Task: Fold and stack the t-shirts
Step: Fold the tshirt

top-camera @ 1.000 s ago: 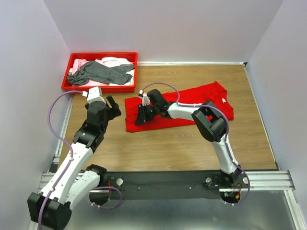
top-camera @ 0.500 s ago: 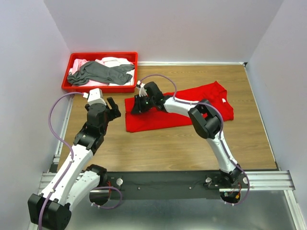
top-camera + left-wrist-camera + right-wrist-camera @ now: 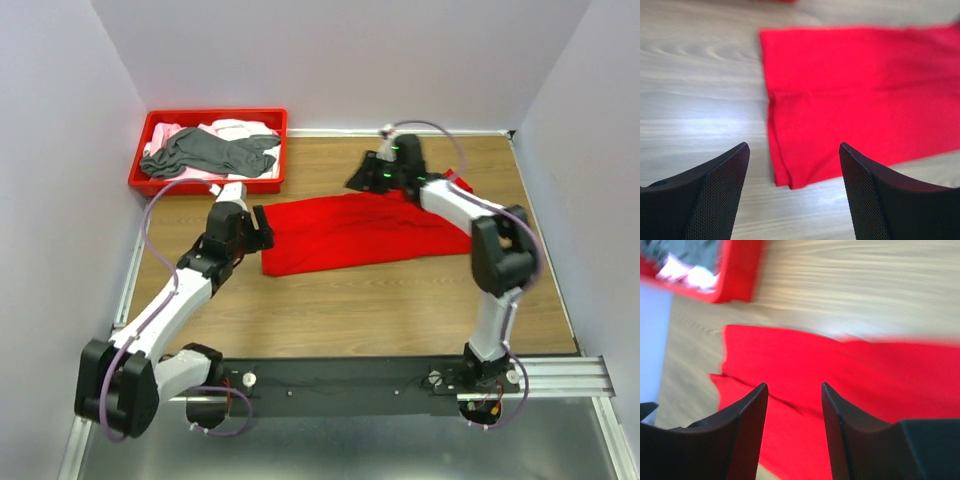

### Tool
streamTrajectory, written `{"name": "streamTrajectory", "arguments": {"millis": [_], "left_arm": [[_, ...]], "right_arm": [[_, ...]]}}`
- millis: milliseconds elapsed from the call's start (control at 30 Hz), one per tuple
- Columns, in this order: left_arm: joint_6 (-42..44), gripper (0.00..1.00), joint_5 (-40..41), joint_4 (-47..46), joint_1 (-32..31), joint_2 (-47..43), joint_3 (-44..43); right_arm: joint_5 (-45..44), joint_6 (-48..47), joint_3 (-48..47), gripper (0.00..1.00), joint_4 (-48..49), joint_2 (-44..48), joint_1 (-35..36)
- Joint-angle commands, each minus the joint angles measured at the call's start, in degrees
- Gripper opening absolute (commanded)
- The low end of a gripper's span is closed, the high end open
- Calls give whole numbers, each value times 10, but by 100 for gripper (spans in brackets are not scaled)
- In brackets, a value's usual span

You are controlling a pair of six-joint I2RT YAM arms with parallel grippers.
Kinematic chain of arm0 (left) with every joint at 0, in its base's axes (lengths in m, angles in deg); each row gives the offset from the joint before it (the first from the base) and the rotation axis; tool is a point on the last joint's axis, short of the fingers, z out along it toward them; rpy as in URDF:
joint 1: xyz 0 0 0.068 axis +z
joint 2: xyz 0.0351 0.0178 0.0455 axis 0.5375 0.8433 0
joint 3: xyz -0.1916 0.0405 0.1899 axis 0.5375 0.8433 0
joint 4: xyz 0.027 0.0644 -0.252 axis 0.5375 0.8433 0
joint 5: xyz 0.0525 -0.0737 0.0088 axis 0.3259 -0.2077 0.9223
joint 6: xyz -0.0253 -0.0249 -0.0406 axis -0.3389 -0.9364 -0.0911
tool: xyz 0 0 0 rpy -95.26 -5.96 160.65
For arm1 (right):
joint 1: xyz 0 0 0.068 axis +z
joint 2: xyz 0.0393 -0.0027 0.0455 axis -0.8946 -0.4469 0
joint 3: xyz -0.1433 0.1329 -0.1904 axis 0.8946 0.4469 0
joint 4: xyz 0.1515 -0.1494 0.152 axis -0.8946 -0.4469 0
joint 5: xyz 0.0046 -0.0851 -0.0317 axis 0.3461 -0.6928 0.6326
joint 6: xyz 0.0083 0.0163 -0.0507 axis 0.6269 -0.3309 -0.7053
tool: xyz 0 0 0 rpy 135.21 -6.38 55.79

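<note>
L gripper [image 3: 262,230] spread wide, off red t-shirt [image 3: 350,228] left edge; R gripper [image 3: 360,180] parted, by far edge; wood table [image 3: 400,300] along near edge.

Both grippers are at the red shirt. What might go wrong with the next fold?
1. The left gripper is open just short of the doubled left edge of the red t-shirt; it may pinch only one layer.
2. The right gripper is open above the far edge, so uneven grasps might skew the fold.

my left gripper [image 3: 794,192] open, nothing between fingers [image 3: 720,195]. red t-shirt [image 3: 860,105] flat on wood table [image 3: 700,90] ahead, its folded left edge and near corner between my fingertips, not touching.
</note>
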Motion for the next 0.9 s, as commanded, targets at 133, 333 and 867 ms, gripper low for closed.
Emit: {"name": "streamTrajectory", "arguments": {"millis": [133,333,867], "left_arm": [[-18,80,-135,4,-52,177,-92],[-19,80,-138,17,-64,265,-111],[48,83,-12,34,-56,131,-103]], "right_arm": [[-48,2,249,56,-38,227,-165],[-23,15,297,56,-39,235,-285],[-6,23,253,56,-13,110,-321]]}}
